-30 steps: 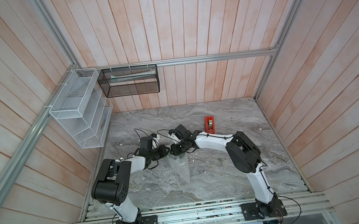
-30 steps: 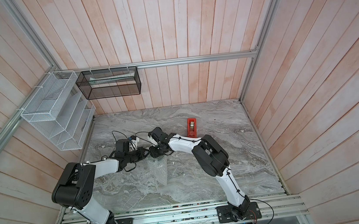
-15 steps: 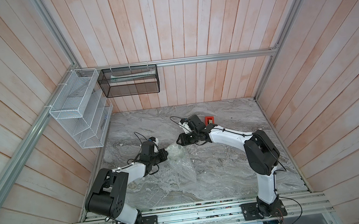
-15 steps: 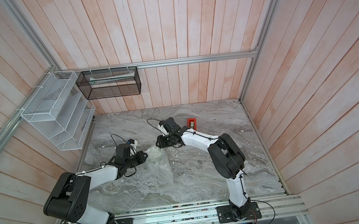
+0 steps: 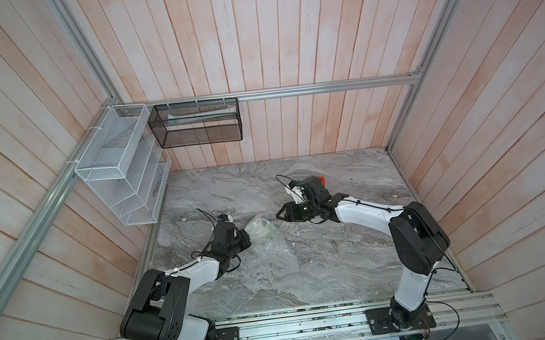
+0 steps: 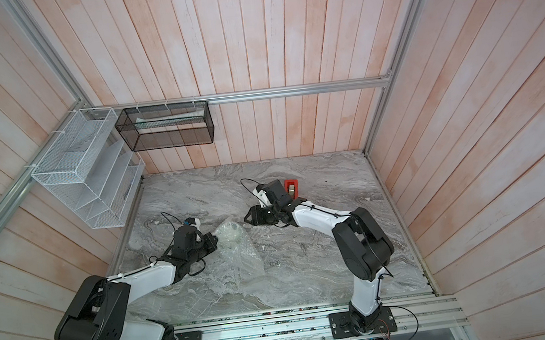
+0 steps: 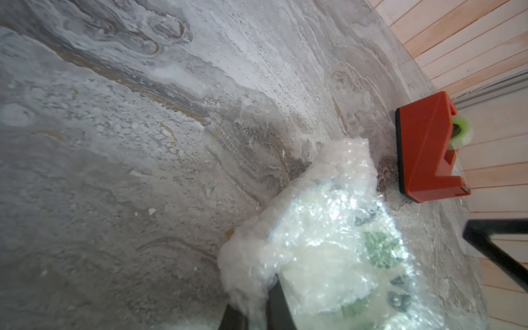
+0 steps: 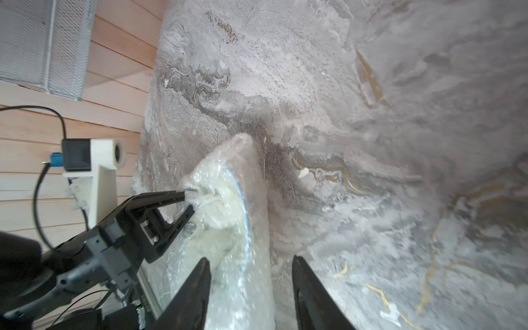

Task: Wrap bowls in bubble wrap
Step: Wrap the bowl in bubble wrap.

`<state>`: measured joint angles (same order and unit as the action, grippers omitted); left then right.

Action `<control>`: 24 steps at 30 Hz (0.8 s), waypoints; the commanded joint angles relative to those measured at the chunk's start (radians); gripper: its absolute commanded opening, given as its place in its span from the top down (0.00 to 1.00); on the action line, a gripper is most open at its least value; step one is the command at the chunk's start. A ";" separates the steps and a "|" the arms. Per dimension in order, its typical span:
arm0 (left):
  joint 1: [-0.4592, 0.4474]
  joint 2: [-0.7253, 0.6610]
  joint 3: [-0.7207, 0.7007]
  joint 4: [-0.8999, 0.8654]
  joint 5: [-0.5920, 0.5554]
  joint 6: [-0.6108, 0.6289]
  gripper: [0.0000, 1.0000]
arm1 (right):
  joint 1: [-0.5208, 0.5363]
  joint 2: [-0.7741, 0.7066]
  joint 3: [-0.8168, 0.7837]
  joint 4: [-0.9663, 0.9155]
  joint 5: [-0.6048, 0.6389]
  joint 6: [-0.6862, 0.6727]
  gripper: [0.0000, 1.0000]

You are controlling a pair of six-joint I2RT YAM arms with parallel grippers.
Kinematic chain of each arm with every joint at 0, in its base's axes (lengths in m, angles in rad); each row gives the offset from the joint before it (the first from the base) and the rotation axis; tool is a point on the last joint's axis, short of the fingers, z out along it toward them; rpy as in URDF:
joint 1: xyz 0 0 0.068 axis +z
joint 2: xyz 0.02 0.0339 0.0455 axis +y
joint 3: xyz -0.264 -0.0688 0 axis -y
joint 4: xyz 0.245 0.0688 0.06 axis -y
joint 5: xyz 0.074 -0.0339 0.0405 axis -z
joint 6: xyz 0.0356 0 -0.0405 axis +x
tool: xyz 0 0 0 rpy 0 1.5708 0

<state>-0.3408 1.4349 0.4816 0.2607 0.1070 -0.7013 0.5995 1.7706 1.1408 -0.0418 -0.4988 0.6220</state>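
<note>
Our left gripper (image 8: 190,201) was clamped on the clear bubble wrap (image 7: 314,183) covering the small white leaf-printed bowl (image 7: 380,248) on the marbled grey surface (image 5: 342,256). The bundle lay between it and our right gripper (image 8: 251,261), spread empty nearby.

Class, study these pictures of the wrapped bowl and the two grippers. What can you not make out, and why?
- Bowl: in the left wrist view its pattern is blurred behind the bubble wrap; in both top views it is too small.
- Tape dispenser: in a top view, mostly hidden behind the right arm.
- Left gripper: in the right wrist view its fingertips are buried in the wrap.
- Black basket: its contents are unclear through the mesh.
</note>
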 commanded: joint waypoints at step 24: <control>-0.033 0.037 0.037 -0.118 -0.109 -0.011 1.00 | -0.014 -0.108 -0.567 0.632 -0.432 0.313 0.26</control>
<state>-0.3698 1.4418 0.5125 0.2195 0.0338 -0.7231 0.5701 1.6447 0.6041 0.4839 -0.8829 0.8913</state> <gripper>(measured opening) 0.080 0.743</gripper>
